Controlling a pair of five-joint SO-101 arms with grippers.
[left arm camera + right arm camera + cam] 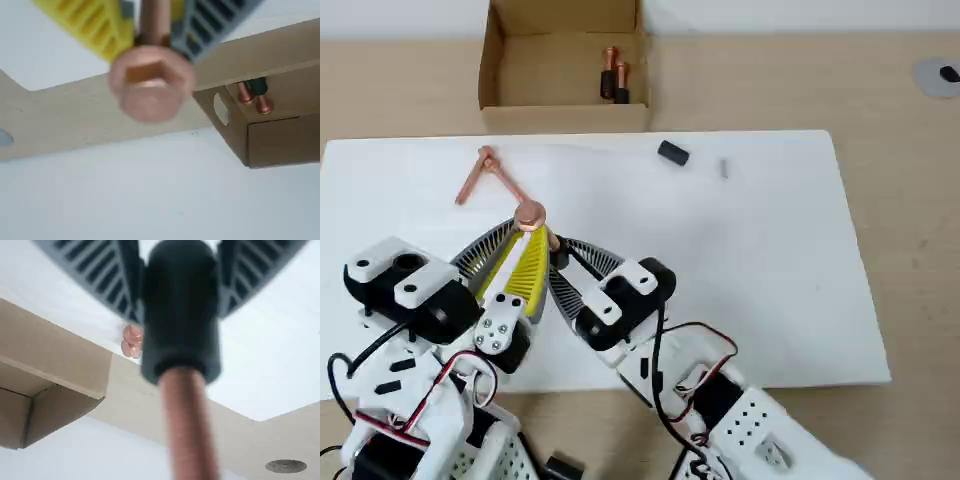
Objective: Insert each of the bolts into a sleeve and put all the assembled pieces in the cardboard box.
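1. Left pincer (155, 30) clamped on copper bolt (152, 85) shank, head just past its tips.
2. Right pincer (180, 275) clamped on black sleeve (181, 330), shank entering it.
3. Bolt looks stiff, probably slick; sleeve likely light, best held by its sides.

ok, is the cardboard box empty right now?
No, in the high view two assembled pieces, copper bolts in black sleeves, lie side by side inside the cardboard box.
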